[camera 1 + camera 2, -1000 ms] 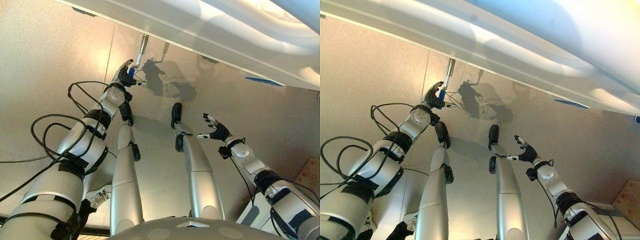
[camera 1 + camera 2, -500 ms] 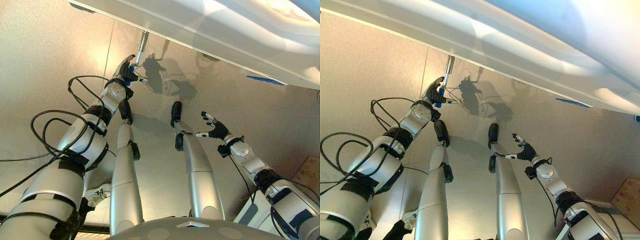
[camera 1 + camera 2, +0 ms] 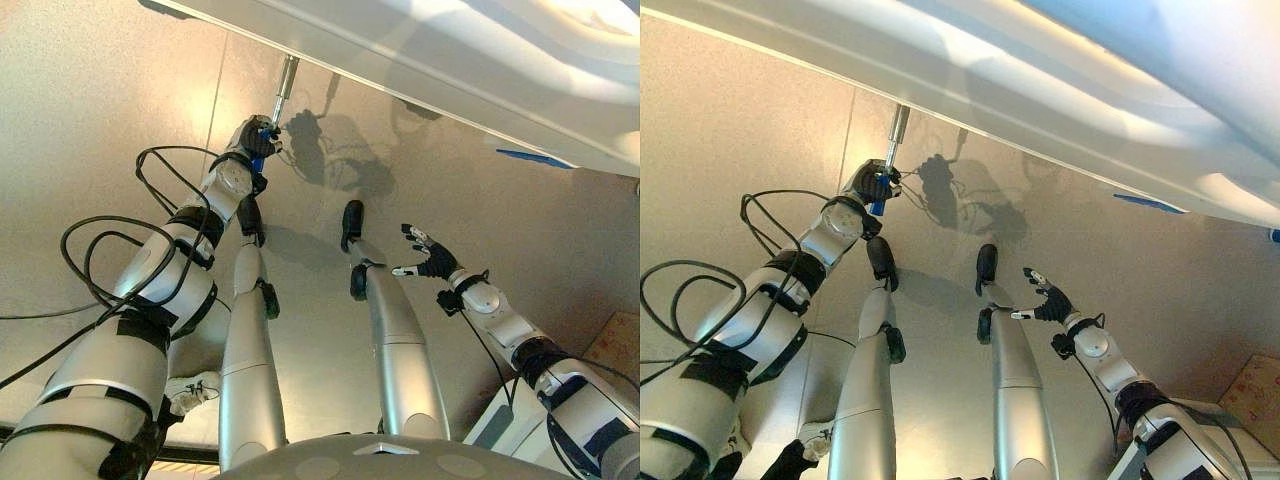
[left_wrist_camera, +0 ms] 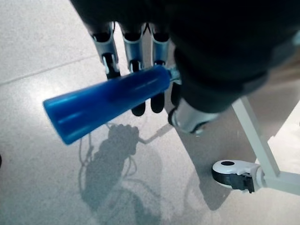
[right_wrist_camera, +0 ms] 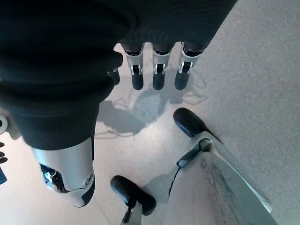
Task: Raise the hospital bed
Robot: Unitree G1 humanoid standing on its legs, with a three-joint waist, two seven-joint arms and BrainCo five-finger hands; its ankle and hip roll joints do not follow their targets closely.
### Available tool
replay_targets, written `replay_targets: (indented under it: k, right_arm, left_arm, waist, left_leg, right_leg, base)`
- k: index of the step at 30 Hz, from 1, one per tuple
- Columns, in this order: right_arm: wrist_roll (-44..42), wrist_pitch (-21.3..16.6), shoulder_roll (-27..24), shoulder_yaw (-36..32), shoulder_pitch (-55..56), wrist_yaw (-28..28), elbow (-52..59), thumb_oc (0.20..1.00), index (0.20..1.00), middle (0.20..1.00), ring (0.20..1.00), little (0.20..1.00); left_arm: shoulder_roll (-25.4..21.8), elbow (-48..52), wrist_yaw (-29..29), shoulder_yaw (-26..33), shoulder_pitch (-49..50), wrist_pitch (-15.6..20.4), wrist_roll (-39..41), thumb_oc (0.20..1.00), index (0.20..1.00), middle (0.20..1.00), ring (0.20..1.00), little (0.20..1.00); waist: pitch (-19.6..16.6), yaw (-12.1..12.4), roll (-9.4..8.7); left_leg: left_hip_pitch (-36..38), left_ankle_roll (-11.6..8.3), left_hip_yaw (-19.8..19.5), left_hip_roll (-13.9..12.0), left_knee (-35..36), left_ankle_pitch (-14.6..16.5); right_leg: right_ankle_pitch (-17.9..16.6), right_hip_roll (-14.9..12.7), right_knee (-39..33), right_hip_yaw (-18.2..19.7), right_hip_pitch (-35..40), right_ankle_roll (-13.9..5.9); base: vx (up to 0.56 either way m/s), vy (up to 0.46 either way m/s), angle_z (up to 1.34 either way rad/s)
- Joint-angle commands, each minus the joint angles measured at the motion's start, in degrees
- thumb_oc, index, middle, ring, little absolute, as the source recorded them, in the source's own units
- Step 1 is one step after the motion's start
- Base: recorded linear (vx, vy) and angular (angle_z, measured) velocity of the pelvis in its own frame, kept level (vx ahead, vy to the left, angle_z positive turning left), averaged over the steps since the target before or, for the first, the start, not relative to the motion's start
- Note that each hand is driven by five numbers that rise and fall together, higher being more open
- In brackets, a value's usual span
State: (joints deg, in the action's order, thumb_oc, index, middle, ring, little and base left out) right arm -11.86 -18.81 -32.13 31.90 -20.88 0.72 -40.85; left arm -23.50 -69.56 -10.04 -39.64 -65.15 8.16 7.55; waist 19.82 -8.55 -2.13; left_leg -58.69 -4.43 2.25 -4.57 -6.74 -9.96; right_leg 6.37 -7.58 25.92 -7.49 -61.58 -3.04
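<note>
Left wrist view shows left hand (image 4: 140,61) still closing round the blue crank handle (image 4: 105,103); cranking can begin once it grips; right hand (image 3: 1048,303) stays released.

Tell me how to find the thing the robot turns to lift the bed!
Find the long pale bed edge across the top. A thin metal rod hangs down from it toward the floor. At its end sits the blue handle, with the left hand closing round it, the only bright blue grip there.

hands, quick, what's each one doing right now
Left hand: closing on the blue crank handle under the bed frame.
Right hand: open, fingers spread, holding nothing, above the floor.
</note>
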Motion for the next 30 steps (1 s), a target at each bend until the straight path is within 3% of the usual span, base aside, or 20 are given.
replay_targets:
  k: [1,2,4,5,7,8,9,10,30]
  right_arm:
    - [1.18,-1.39,-2.44,-0.38,2.47,0.00,2.29,1.000,1.000,1.000,1.000,1.000]
    - [1.18,-1.39,-2.44,-0.38,2.47,0.00,2.29,1.000,1.000,1.000,1.000,1.000]
    - [1.31,-1.39,-2.39,-0.32,2.47,-0.06,1.97,1.000,1.000,1.000,1.000,1.000]
    - [1.33,-1.35,-2.38,-0.33,2.38,-0.17,1.83,1.000,1.000,1.000,1.000,1.000]
    - [1.33,-1.35,-2.45,-0.34,2.50,-0.12,2.19,1.000,1.000,1.000,1.000,1.000]
    - [1.34,-1.34,-2.44,-0.35,2.58,-0.13,2.22,1.000,1.000,1.000,1.000,1.000]
    - [1.34,-1.35,-2.50,-0.34,2.49,-0.14,2.34,1.000,1.000,1.000,1.000,1.000]
    - [1.28,-1.37,-2.53,-0.42,2.51,-0.11,2.61,1.000,1.000,1.000,1.000,1.000]
    - [1.41,-1.49,-2.82,-0.37,3.05,-0.06,2.82,1.000,1.000,1.000,1.000,1.000]
  left_arm:
    - [0.90,-1.08,0.17,0.26,-4.07,1.04,-0.74,0.398,0.398,0.398,0.398,0.398]
    - [0.91,-1.08,0.17,0.26,-4.07,1.04,-0.74,0.373,0.373,0.373,0.373,0.373]
    - [0.96,-1.03,0.15,0.22,-4.17,1.01,-0.96,0.467,0.467,0.467,0.467,0.467]
    - [0.96,-0.90,0.08,0.12,-4.30,0.97,-1.03,0.470,0.470,0.470,0.470,0.470]
    - [0.89,-0.99,0.27,0.06,-4.19,0.93,-1.11,0.420,0.420,0.420,0.420,0.420]
    - [0.86,-1.01,0.21,0.14,-4.19,0.94,-1.07,0.351,0.351,0.351,0.351,0.351]
    - [0.87,-1.07,0.22,0.14,-4.30,0.92,-1.07,0.231,0.231,0.231,0.231,0.231]
    - [0.85,-1.21,0.23,0.11,-4.37,0.92,-1.11,0.200,0.200,0.200,0.200,0.200]
    - [0.88,-0.67,0.40,0.00,-4.23,0.87,-1.57,0.200,0.200,0.200,0.200,0.200]
  waist:
    - [1.23,0.74,-0.45]
    - [1.22,0.74,-0.45]
    - [1.26,0.74,-0.47]
    - [1.29,0.75,-0.53]
    - [1.33,0.75,-0.58]
    - [1.36,0.79,-0.57]
    - [1.36,0.79,-0.57]
    - [1.35,0.76,-0.56]
    - [1.51,0.86,-0.49]
  left_leg:
    - [1.81,1.29,-1.29,0.62,-7.22,8.79]
    - [1.81,1.29,-1.29,0.62,-7.22,8.78]
    - [1.96,1.27,-1.31,0.61,-6.99,8.70]
    - [2.05,1.25,-1.32,0.63,-6.87,8.64]
    - [2.12,1.24,-1.32,0.63,-6.83,8.59]
    - [2.19,1.22,-1.31,0.64,-6.82,8.57]
    - [2.22,1.22,-1.30,0.63,-6.81,8.57]
    - [2.28,1.21,-1.33,0.65,-6.78,8.56]
    - [2.74,1.15,-1.28,0.72,-6.80,8.68]
  right_leg:
    - [-12.56,2.13,-14.29,2.57,3.31,-4.32]
    - [-12.56,2.13,-14.29,2.56,3.31,-4.32]
    - [-12.58,2.16,-14.41,2.53,3.42,-4.36]
    - [-12.65,2.14,-14.47,2.52,3.51,-4.39]
    - [-12.69,2.16,-14.54,2.49,3.57,-4.42]
    - [-12.65,2.17,-14.47,2.49,3.64,-4.41]
    - [-12.58,2.19,-14.42,2.47,3.67,-4.41]
    - [-12.54,2.18,-14.47,2.45,3.75,-4.42]
    - [-12.50,2.24,-14.52,2.50,4.00,-4.36]
  base:
    - [0.00,0.000,0.00]
    - [0.00,0.000,0.00]
    - [0.00,0.000,0.00]
    - [0.00,0.000,0.00]
    - [0.00,0.000,0.00]
    - [0.00,0.000,0.00]
    - [0.00,0.000,0.00]
    - [0.00,0.000,0.00]
    - [0.00,0.000,0.00]
